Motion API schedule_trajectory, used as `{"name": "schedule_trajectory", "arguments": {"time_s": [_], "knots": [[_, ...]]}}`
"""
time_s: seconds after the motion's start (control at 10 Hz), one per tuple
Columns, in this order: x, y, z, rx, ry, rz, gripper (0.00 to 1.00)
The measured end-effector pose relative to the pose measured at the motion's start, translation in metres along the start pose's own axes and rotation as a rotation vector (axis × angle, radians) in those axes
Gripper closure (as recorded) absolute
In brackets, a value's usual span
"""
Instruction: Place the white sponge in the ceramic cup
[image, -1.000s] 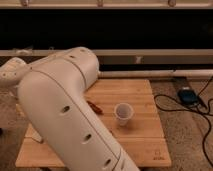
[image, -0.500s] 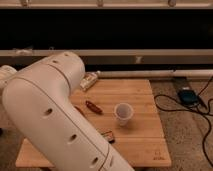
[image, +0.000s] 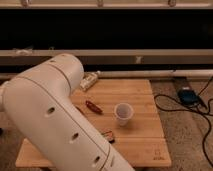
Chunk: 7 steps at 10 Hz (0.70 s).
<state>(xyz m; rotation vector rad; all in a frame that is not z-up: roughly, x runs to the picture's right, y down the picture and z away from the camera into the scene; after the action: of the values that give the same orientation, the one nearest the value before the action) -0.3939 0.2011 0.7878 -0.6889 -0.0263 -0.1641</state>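
- On wooden table (image: 145, 145), right of centre: ceramic cup (image: 123, 113), upright, mouth unobstructed, nothing seen inside.
- White sponge: not sighted anywhere; possibly hidden behind arm (image: 50, 115) across table's left half.
- Gripper: out of sight, somewhere beyond arm's large white link; open or closed, laden or empty, could not be told.
- Step judged: sponge not yet in cup; locating or fetching stage.
- Next move called for: sponge carried above cup mouth, then released squarely.

Dim warm light, darkness at the far side, pale arm (image: 55, 120) brightest near left, faint shadow under ceramic cup (image: 123, 113), soft blur throughout
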Motion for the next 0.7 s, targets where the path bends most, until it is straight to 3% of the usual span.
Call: {"name": "schedule_trajectory", "arguments": {"time_s": [0.3,0.7], "knots": [[-0.009,0.016,0.018,-0.008,0.017,-0.039,0.25],[-0.009,0.014,0.027,-0.003,0.043,-0.044,0.25]]}}
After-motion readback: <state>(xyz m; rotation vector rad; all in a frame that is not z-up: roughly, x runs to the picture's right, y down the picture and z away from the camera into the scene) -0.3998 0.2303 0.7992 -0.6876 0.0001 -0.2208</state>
